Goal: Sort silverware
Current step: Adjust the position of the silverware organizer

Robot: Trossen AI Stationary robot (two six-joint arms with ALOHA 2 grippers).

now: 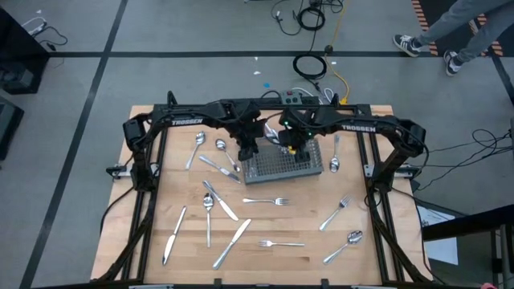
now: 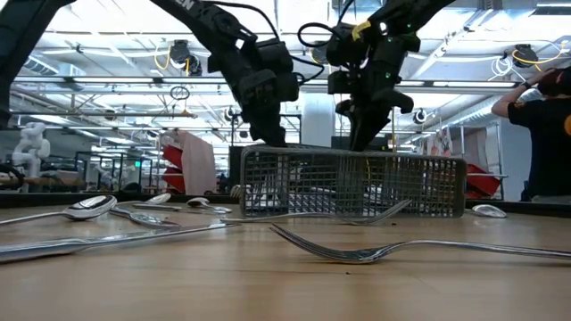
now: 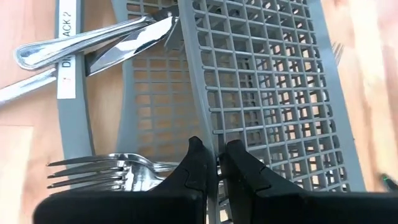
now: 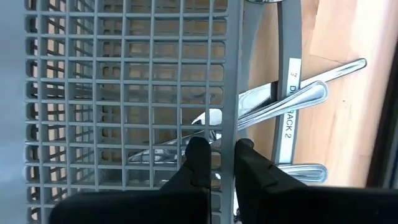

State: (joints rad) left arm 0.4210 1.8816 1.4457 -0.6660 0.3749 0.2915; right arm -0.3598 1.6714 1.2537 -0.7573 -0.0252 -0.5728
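The grey wire-mesh basket stands on the table's far middle. Forks and knives lie in its narrow labelled compartment. More silverware lies loose on the table: a fork, knives, a spoon and others. My left gripper is at the basket's left end and my right gripper toward its right end. Both point steeply down onto its top and are shut on it. My left gripper comes from above, slanting down. The grey bar between the narrow compartment and the wide mesh runs into the thin gap between its fingers, which lie across the bar. In the low view the basket's bottom rests on the table. My right gripper pinches the same grey bar between its two fingers, one on the wide-mesh side and one on the compartment side. The fingers point down from above and lie across the bar.
Loose spoons and knives lie just left of the basket, and a spoon just right of it. A control box sits at the far edge. A person stands beyond the table on the right.
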